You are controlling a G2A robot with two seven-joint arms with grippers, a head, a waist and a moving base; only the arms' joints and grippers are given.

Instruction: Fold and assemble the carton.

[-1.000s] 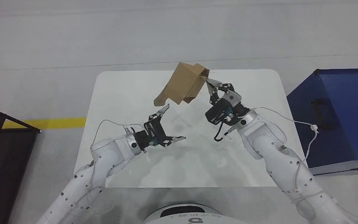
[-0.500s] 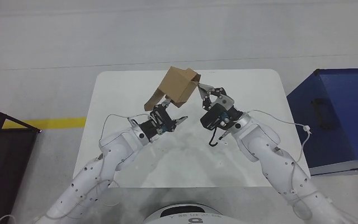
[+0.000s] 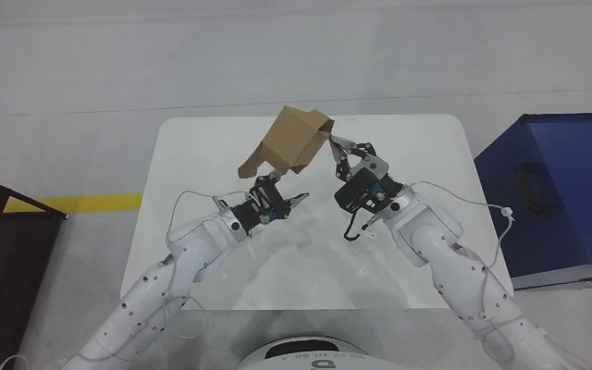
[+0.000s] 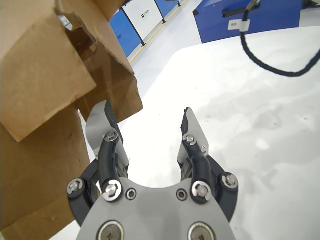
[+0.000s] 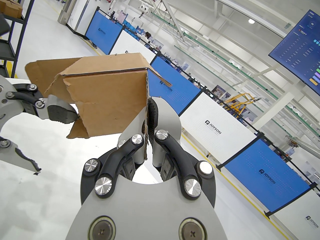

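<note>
The brown carton hangs tilted above the far middle of the white table, partly squared up with loose flaps. My right gripper is shut on one edge of the carton; in the top view this gripper sits at the carton's right side. My left gripper stands open just under the carton, one fingertip touching a lower flap's edge. From above, the left gripper lies below the carton's near corner. In the right wrist view the left gripper shows at the flap.
A blue bin stands off the table's right side. A black cable loops from the right arm over the table. A dark stand is at the left, beside a yellow floor line.
The left arm shifted a little near the carton's underside. The right gripper carried the carton a little leftward and tilted it.
</note>
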